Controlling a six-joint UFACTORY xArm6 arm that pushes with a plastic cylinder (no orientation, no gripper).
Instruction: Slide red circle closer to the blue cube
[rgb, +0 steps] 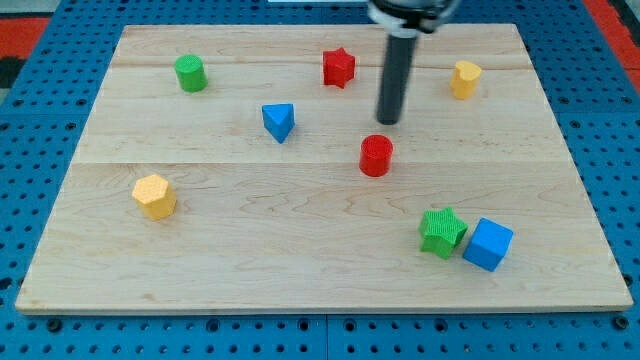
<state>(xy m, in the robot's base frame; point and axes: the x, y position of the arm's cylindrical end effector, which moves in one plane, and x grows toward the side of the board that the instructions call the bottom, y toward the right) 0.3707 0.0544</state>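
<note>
My tip (388, 121), a bare rod tool with nothing to spread or pinch, stands just above the red circle (376, 156). The blue cube (488, 244) lies well below-right, beside the green star (441, 231). Approach from upper-left, pushing diagonally, steering right of the star.

tool tip (388, 121) just above red circle (376, 156)

Pale wooden board of joined planks (300, 270) with visible seams and grain, resting on blue perforated metal base with regular rows of holes (40, 340), red surface patches at the view's top corners (30, 30), even diffuse lighting, soft shadows
</note>
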